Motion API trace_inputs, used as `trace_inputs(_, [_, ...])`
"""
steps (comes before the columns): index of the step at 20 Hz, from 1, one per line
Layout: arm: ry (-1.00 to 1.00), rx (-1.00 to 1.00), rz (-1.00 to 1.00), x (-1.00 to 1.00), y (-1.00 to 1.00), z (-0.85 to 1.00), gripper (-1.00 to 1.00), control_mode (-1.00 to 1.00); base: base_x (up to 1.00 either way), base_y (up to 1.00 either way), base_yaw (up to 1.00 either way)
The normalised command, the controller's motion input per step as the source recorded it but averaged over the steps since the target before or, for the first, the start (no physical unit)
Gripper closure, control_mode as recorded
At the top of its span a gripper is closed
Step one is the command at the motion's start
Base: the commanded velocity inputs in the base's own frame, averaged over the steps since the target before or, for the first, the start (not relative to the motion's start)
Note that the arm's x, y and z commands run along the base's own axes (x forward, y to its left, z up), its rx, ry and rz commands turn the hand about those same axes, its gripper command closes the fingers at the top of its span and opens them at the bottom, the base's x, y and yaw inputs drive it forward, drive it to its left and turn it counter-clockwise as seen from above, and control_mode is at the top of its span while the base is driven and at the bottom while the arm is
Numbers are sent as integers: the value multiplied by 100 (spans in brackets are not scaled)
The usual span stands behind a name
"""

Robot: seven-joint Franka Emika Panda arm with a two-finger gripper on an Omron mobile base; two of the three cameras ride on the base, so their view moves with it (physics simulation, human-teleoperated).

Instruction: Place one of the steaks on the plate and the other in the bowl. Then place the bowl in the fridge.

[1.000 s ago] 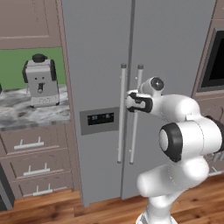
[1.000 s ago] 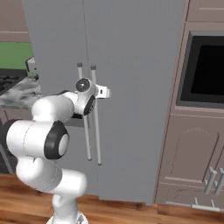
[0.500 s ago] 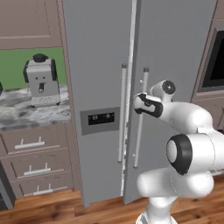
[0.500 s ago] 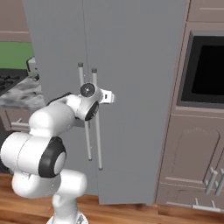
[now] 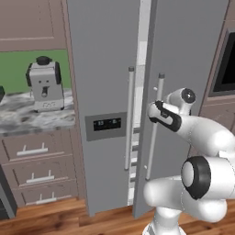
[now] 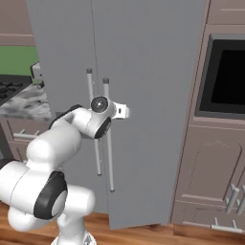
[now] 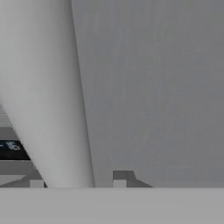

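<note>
Evidently, the step in hand was opening the fridge (image 5: 105, 69): its right door (image 5: 188, 69) stood slightly ajar, with white shelf edges visible in the gap beside the left door. The claw (image 7: 78, 181) was at the right door's bar handle (image 5: 153, 128), roughly at mid-height, and in the hand view the handle rose as a pale bar between the two finger tips (image 7: 120, 177), one on each side of it. The fingers appeared part open around the bar; whether they were pressing on it or merely straddling it could not be settled from this close, blurred view, so the grip is recorded as undetermined. The dark dispenser panel (image 5: 105, 125) lay to the claw's left on the other door. A coffee machine (image 5: 44, 85) stood further left on the marble counter (image 5: 32, 117). To do the step well, in my judgement, the claw should keep the bar centred between the fingers and draw it along the door's arc about its outer hinge, not straight back, until the shelves are fully reachable.
</note>
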Motion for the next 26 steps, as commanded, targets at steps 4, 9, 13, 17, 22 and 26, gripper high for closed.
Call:
trace_inputs(4, [9,2,0,0,-100,0,100,-100,0,0,0])
trace_inputs(9, [3,10,0,-21,-100,0,100,-100,0,0,0])
trace_inputs(13, [-1,9,0,-62,-100,0,100,-100,0,0,0])
trace_inputs(17, [0,7,1,-46,-100,12,100,-100,0,0,0])
trace_inputs(22, [6,7,1,-13,-100,14,100,-100,0,0,0])
trace_inputs(26, [3,0,2,-1,-24,5,100,-100,0,0,0])
